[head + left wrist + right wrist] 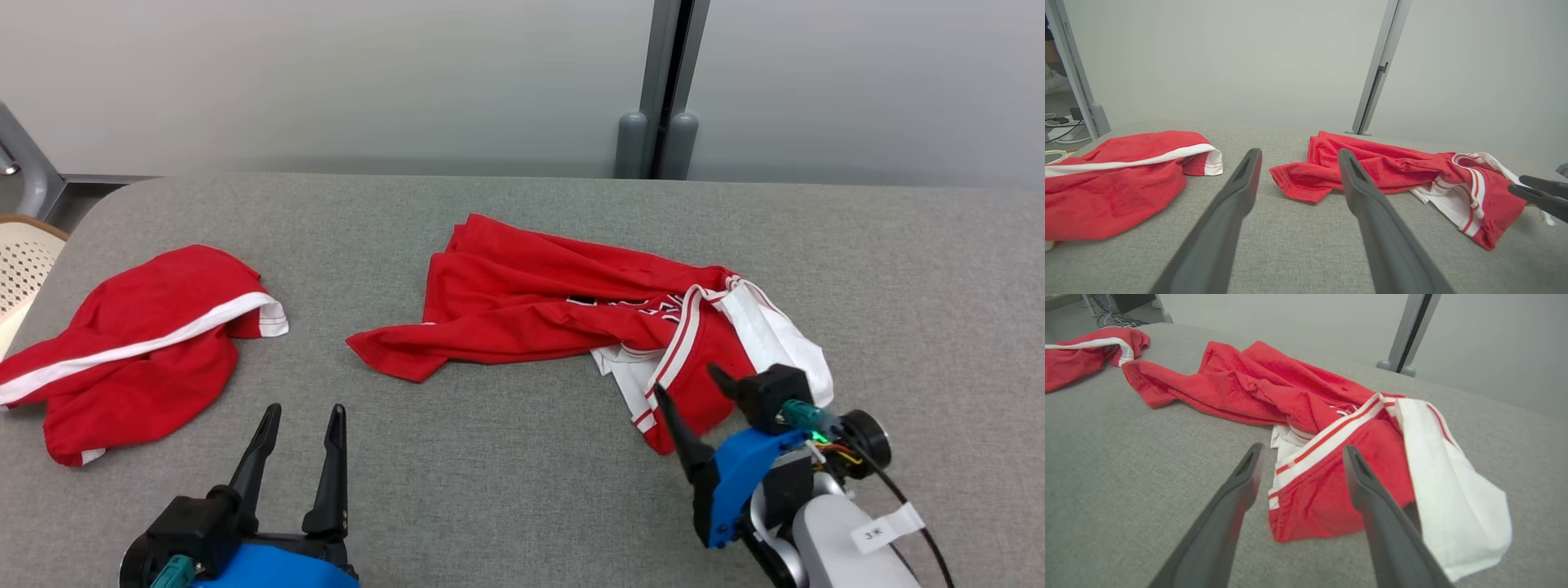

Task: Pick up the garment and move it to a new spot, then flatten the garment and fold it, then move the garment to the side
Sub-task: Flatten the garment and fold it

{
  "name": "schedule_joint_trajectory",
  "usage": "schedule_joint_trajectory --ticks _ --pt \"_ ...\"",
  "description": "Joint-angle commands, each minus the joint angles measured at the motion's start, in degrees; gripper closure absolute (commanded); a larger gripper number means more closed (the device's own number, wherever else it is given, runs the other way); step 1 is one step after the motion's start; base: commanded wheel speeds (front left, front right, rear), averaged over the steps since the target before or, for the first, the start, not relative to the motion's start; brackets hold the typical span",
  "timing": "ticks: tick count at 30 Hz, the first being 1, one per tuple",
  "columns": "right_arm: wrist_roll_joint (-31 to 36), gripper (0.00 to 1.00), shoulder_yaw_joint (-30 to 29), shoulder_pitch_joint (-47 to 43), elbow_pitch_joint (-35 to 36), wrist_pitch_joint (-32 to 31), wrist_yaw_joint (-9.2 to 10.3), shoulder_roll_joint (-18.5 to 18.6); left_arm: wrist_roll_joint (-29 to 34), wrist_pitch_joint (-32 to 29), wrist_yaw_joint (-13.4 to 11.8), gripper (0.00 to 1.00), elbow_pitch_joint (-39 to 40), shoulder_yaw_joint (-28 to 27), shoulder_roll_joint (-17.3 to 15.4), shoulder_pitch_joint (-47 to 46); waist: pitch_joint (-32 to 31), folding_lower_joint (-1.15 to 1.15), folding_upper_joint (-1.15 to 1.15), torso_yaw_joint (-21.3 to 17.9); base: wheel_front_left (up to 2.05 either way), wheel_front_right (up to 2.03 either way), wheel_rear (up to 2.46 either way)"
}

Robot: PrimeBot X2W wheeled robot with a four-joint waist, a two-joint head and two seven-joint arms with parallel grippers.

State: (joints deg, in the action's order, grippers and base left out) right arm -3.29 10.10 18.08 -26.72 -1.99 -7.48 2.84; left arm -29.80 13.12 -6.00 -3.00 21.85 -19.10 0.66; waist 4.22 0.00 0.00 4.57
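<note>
Red jersey (531,302) (1372,167) (1290,388): lies crumpled and unfolded at the centre-right of the grey surface (522,490), white-and-red striped trim and white lining bunched at its right end. Right hand (684,380) (1302,448) (1515,183): spread wide, pinching nothing, poised at that near right end of the jersey, fingers straddling the red hem and striped band as seen from its own wrist; cannot tell whether the tips touch the cloth. Left hand (304,408) (1299,152): spread too, empty, low at the near left, well apart from the jersey, pointing at the bare strip between the jersey's left corner and the red shorts (139,327) (1118,183) (1081,355). Shorts: heaped at the far left of the surface, white side stripe showing, apart from the jersey. Dark lettering on the jersey front: mostly folded under, unreadable. White tag (878,532) on the right forearm: reads something like "3 K", first mark unsure.
</note>
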Motion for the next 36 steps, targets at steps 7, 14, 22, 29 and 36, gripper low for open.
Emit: schedule_joint_trajectory --ticks 7,14,22,29,36 --pt "5.07 0.00 4.88 1.37 1.21 -7.61 -0.03 0.13 0.00 0.62 0.61 0.00 -0.51 0.19 0.36 -2.73 2.06 0.00 0.00 0.53 0.00 0.00 0.00" --pt "10.98 0.00 4.59 4.35 -2.52 -9.97 -0.02 0.10 -0.03 0.91 1.24 0.00 -1.49 0.55 0.79 -3.83 3.28 0.00 0.00 2.18 0.00 0.00 0.00" --pt "16.05 0.00 1.77 5.96 -6.35 -10.99 -0.02 0.11 -0.12 1.22 1.35 0.00 -2.27 0.37 1.09 -4.23 3.87 0.00 0.00 2.75 0.00 0.00 0.00" --pt "18.10 0.60 -1.49 6.27 -8.50 -10.91 -0.02 0.13 -0.21 1.48 1.32 0.00 -2.67 0.33 1.28 -4.58 4.26 0.00 0.00 2.41 0.00 0.00 0.00" --pt "13.30 1.00 -4.42 5.58 -7.77 -6.81 -0.02 0.11 -0.36 1.66 1.30 0.00 -2.96 0.40 1.17 -4.23 3.42 0.00 0.00 1.46 0.00 0.00 0.00"
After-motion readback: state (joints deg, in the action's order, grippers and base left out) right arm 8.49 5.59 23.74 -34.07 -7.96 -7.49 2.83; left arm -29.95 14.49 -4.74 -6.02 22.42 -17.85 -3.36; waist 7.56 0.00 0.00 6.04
